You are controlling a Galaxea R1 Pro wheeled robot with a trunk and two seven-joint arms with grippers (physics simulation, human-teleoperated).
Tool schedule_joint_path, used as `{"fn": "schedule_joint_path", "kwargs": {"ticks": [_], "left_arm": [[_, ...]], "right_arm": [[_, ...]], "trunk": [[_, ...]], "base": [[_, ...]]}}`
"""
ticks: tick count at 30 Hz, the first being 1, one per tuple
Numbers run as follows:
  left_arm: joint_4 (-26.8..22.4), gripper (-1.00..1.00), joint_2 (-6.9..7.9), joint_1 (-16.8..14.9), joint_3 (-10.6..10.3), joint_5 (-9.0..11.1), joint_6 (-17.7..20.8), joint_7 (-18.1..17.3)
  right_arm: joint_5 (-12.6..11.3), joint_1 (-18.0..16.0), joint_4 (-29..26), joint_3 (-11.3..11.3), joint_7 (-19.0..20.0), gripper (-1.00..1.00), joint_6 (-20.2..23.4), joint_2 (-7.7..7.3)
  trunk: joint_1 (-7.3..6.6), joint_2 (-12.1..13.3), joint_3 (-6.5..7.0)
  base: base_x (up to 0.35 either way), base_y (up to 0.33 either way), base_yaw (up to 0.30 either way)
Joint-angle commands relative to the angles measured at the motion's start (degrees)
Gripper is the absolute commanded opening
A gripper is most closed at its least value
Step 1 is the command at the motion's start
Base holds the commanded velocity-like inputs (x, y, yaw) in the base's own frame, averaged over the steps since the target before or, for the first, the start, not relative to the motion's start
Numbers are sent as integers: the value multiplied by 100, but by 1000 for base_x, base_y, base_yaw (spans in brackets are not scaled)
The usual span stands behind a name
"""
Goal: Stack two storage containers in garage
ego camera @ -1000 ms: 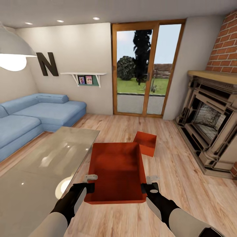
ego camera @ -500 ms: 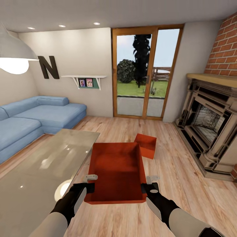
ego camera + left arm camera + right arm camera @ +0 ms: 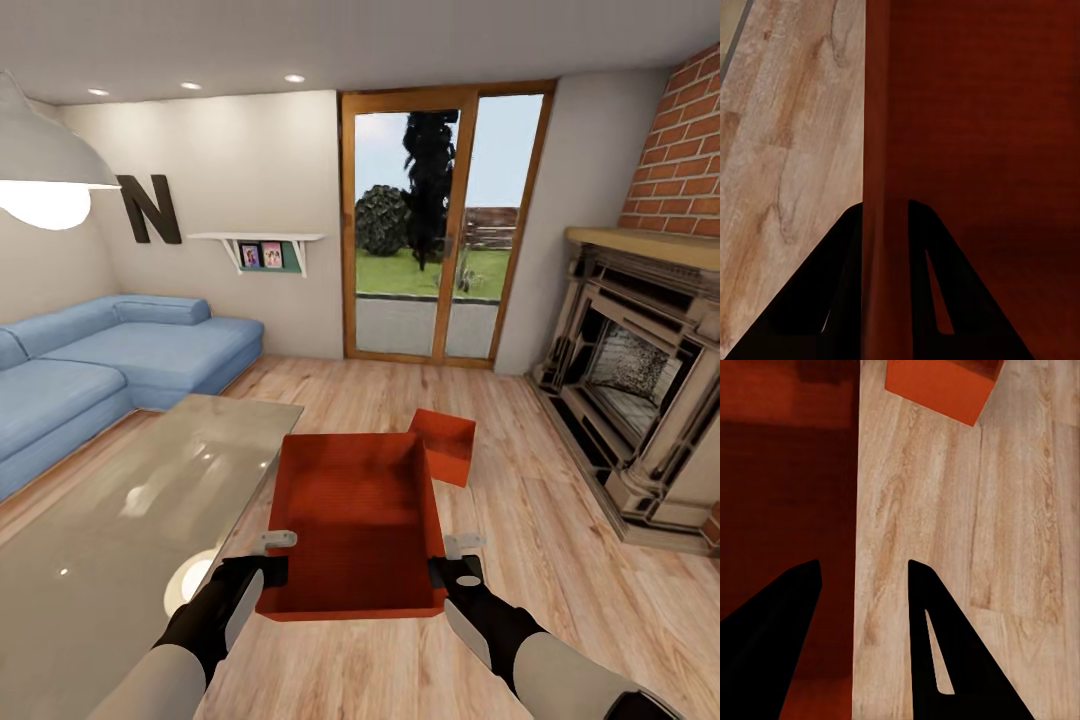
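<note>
Grippers, left (image 3: 272, 562) and right (image 3: 452, 565), pinch opposite walls of the stiff, light-looking red-orange plastic bin (image 3: 355, 520) beside the glass coffee table (image 3: 120, 520).

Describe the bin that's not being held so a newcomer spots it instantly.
Start at the brick fireplace on the room's right, then look to the wood-plank floor in front of it. The free bin sits there, turned at an angle, just beyond the far right corner of the matching held bin.
</note>
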Motion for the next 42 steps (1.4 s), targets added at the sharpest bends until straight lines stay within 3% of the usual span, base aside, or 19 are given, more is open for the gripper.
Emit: {"fn": "schedule_joint_path", "kwargs": {"ticks": [1, 21, 42], "left_arm": [[-26, -100, -5, -7, 178, -187, 5, 124], [-26, -100, -3, -8, 177, -187, 5, 124], [-26, -100, -11, -8, 177, -187, 3, 124]], "right_arm": [[-82, -1, -15, 36, -46, -100, 31, 74], [-84, -1, -15, 36, -36, -100, 39, 83], [-82, 0, -15, 36, -42, -100, 29, 91]], "trunk": [[2, -8, -9], [2, -8, -9], [2, -8, -9]], "base": [[0, 0, 0], [0, 0, 5], [0, 0, 280]]}}
